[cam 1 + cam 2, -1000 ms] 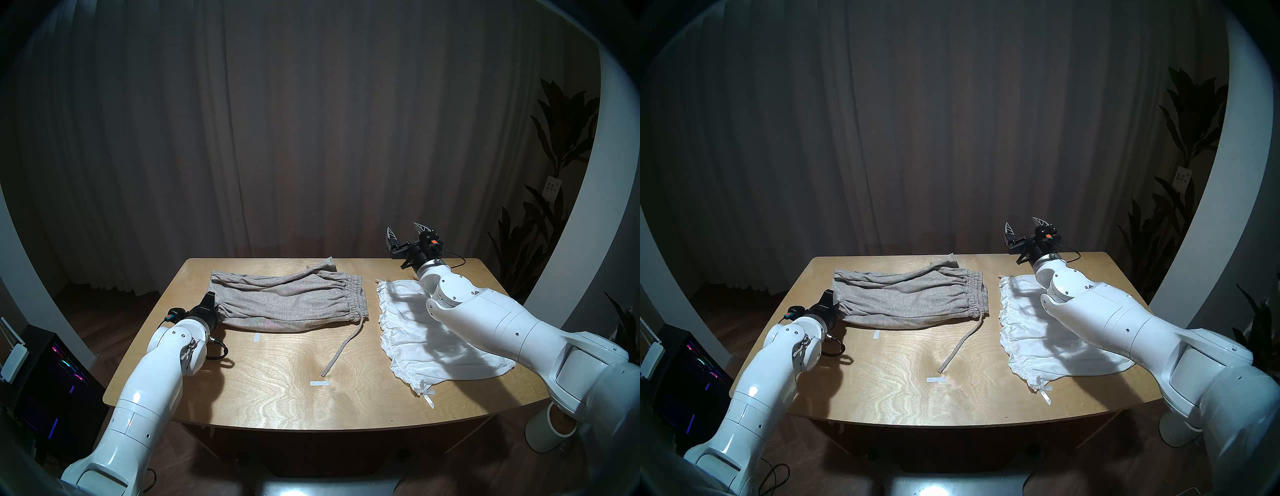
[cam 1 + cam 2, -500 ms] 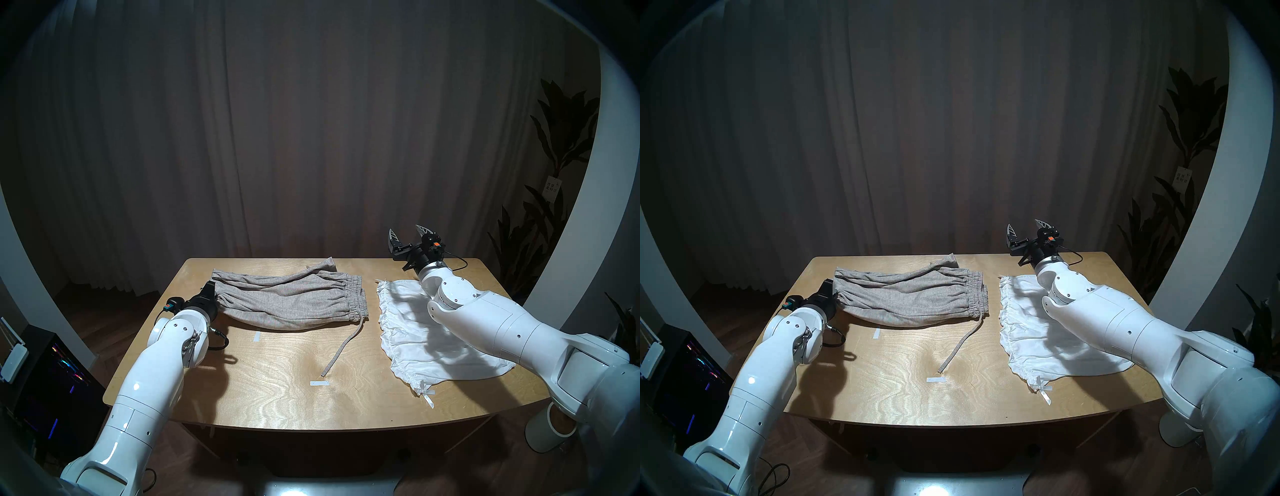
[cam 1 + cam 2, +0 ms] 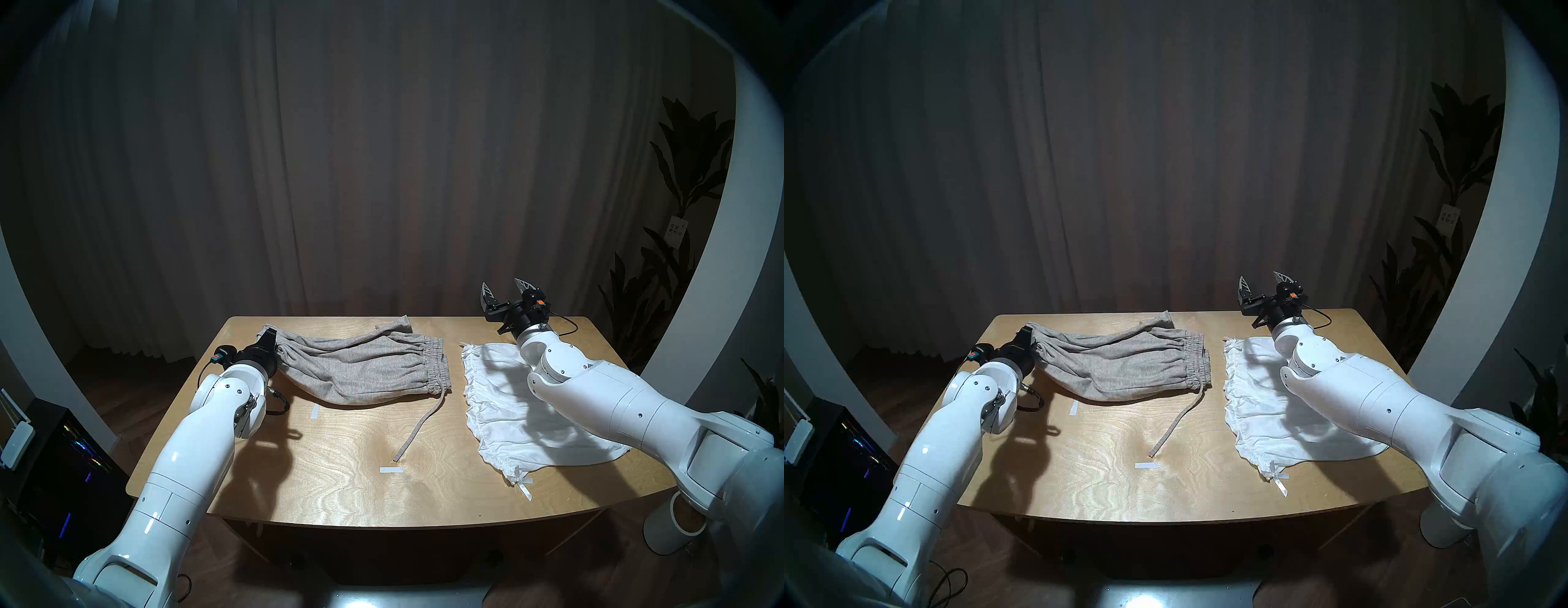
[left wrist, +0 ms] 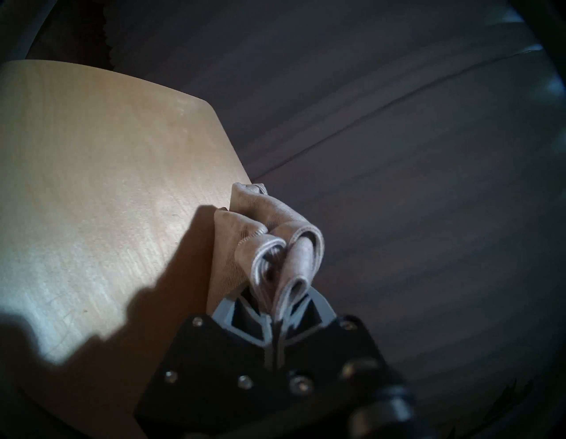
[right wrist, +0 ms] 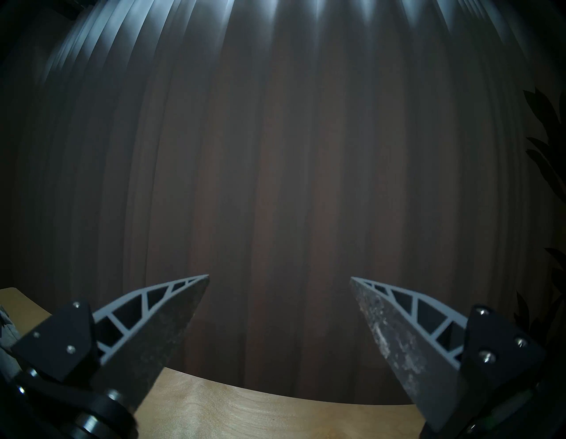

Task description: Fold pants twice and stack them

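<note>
Two garments on table (image 3: 339,475), neither finished. Grey knit pants (image 3: 360,369) at 11 o'clock look folded once; left gripper (image 3: 268,339) clamps their leg ends, raised. White shorts (image 3: 509,407) at 2 o'clock lie unfolded. Right gripper (image 3: 505,291) wide, empty. Second fold, shorts, stacking remain.

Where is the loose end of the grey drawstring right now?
In the head views, the drawstring's end lies on the bare table near the middle front, just above a white tape strip, trailing down from the grey pants.
</note>
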You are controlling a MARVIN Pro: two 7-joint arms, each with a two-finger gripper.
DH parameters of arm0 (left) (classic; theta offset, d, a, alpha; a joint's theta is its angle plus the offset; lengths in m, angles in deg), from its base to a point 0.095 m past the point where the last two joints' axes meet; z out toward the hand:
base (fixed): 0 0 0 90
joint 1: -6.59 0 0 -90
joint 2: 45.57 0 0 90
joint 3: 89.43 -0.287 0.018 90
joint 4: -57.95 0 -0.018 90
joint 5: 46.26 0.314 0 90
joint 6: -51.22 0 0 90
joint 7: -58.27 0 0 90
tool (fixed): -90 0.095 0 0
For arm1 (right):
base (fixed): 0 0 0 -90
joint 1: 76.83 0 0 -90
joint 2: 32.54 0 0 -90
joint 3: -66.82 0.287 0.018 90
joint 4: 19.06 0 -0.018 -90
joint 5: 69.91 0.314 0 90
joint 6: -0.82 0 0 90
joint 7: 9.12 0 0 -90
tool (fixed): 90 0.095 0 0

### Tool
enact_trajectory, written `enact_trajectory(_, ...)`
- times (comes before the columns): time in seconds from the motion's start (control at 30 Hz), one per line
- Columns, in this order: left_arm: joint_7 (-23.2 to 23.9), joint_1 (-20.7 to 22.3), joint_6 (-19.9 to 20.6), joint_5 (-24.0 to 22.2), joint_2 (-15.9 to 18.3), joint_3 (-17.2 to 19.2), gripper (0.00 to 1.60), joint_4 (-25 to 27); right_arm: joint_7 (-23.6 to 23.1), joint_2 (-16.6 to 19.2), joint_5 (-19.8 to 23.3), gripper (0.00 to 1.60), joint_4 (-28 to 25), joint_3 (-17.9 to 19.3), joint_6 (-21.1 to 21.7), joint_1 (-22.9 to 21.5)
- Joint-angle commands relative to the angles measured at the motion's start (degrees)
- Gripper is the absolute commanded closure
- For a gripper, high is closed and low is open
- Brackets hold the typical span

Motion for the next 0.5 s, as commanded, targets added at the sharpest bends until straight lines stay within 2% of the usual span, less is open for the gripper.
enact_trajectory(0.0,0.1,4.6,0.1,1.5,-0.1,-0.8,1.6,1.9,0.2,0.9,0.3,0.0,-1.5,0.7,-1.2,0.1)
enact_trajectory(0.23,-0.2,5.9,0.3,2.1,-0.3,-2.2,1.6,2.2,0.3,1.4,0.7,0.0,-1.3,0.6,-1.8,0.6)
enact_trajectory(0.47,0.1,8.3,0.8,3.2,-1.3,-5.3,1.6,3.0,0.7,2.5,1.3,0.0,-2.2,0.6,-2.5,1.2)
